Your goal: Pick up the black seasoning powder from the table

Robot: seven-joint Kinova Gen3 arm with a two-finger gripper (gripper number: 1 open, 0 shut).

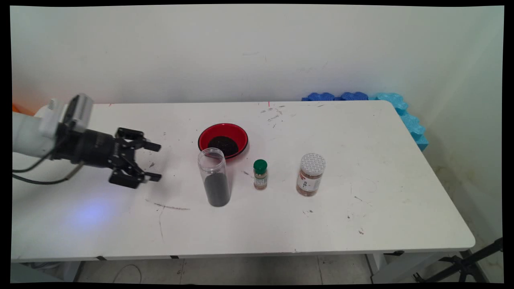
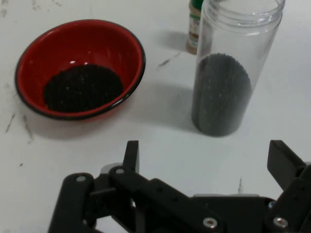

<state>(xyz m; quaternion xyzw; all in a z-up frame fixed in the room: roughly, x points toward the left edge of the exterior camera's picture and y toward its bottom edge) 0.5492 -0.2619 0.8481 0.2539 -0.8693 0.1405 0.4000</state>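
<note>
My black gripper [image 1: 156,161] hangs low over the table's left part, pointing right, open and holding nothing. The nearest thing is a tall clear lidless jar [image 1: 214,177] half full of dark grains, standing upright a short way to the gripper's right. In the hand view that jar [image 2: 224,73] stands ahead on the right, beyond the fingers [image 2: 131,154]. Behind the jar sits a red bowl [image 1: 223,139] with a dark pile inside; in the hand view the bowl [image 2: 80,68] lies at the upper left.
A small spice bottle with a green cap [image 1: 260,174] stands right of the jar, and its lower part [image 2: 195,26] shows in the hand view. Farther right stands a white-lidded jar of brown contents [image 1: 310,174]. Blue foam pieces [image 1: 401,112] line the table's far right corner.
</note>
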